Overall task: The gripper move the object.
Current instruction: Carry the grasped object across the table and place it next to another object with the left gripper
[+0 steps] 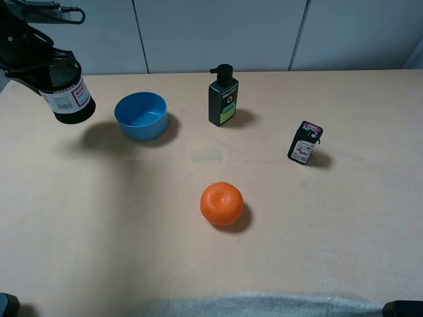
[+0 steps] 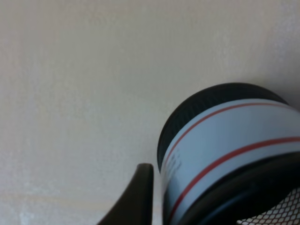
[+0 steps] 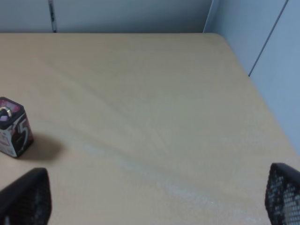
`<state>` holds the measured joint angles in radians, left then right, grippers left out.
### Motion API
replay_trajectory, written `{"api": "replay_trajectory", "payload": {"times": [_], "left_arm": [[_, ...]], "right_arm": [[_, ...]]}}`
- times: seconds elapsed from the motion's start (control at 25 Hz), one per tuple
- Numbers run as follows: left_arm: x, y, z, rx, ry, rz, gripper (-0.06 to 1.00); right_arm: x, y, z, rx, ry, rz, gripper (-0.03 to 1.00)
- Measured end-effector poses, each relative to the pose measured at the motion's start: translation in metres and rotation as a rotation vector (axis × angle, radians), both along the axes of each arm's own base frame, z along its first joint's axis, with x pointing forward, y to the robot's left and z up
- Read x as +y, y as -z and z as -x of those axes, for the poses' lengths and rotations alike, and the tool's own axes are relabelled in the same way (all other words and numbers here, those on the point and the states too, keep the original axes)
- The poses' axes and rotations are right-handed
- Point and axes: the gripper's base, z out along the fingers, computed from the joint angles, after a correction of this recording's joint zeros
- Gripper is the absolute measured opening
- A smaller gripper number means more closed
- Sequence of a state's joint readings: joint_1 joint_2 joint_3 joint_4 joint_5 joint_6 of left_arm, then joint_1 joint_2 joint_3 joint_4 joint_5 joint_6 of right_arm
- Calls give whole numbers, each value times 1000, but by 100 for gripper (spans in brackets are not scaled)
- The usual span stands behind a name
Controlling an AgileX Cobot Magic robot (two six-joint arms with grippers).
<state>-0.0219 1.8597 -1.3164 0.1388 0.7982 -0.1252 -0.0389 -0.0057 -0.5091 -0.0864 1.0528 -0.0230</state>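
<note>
The black mesh pen cup [image 1: 66, 92], with a white label printed in red and a solid black base, hangs tilted above the table at the far left, left of the blue bowl. My left gripper [image 1: 41, 65] is shut on its upper part. In the left wrist view the cup [image 2: 225, 150] fills the lower right, base toward the table, with one black finger [image 2: 139, 197] beside it. My right gripper [image 3: 157, 190] is open and empty over bare table, its mesh-padded fingers [image 3: 28, 197] wide apart.
A blue bowl [image 1: 141, 115] stands just right of the cup. A black pump bottle [image 1: 223, 97] stands at the back middle, an orange [image 1: 222, 203] in the middle, and a small black pack [image 1: 304, 142] at the right, also in the right wrist view [image 3: 13, 127].
</note>
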Motion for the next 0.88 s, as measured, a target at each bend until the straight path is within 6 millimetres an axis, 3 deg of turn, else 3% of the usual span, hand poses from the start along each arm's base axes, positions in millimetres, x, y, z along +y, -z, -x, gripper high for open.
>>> {"api": "replay_trajectory", "payload": {"times": [0.88], "left_arm": [[-3,51,-30,38,-18,23,15]], "right_arm": [[0,0,0,0,0,0,69]]}}
